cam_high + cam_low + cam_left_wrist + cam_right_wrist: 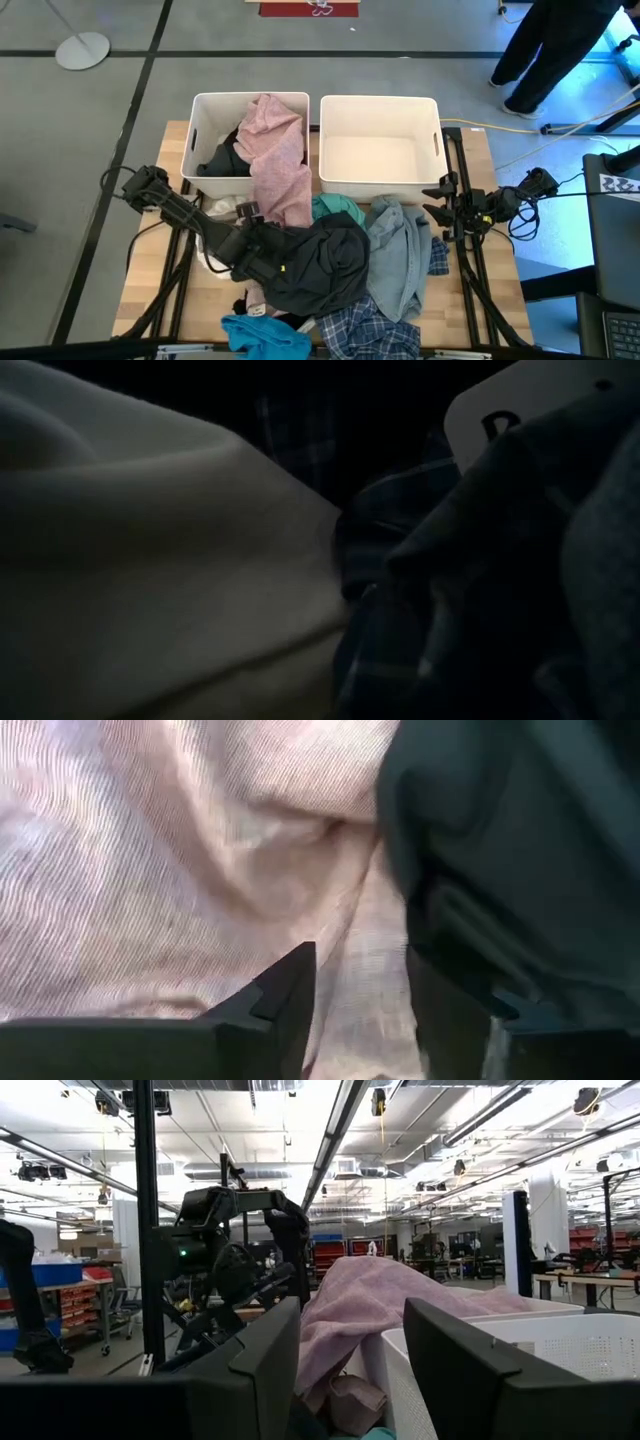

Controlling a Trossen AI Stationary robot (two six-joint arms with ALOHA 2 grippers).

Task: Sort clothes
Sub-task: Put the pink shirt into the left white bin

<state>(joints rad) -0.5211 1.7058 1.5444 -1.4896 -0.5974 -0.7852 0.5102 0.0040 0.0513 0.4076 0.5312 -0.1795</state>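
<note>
A pile of clothes lies on the table's near half: a black garment [320, 265] in the middle, a grey-blue denim one [400, 250] to its right, teal [335, 207], blue plaid [365, 330] and bright blue [262, 338] ones. A pink garment [278, 150] hangs over the near rim of the left white bin [200, 110], with a dark garment [225, 160] inside. My left gripper [262, 235] is open at the pile's left, pointing at the pink cloth [200, 870]. My right gripper [432, 202] is open and empty at the table's right side. My left gripper [360, 970] has its open fingers at the pink garment's hanging lower end [360, 930], slanting down from the table's left. The black garment [520, 840] lies against one finger [450, 1010]. Whether the fingers touch the pink cloth, I cannot tell.
The right white bin [380, 103] stands beside the left one at the far edge, nothing in it. The low view is blocked by beige cloth [150, 560] and plaid [390, 540]. A person [560, 40] stands on the floor beyond the far right.
</note>
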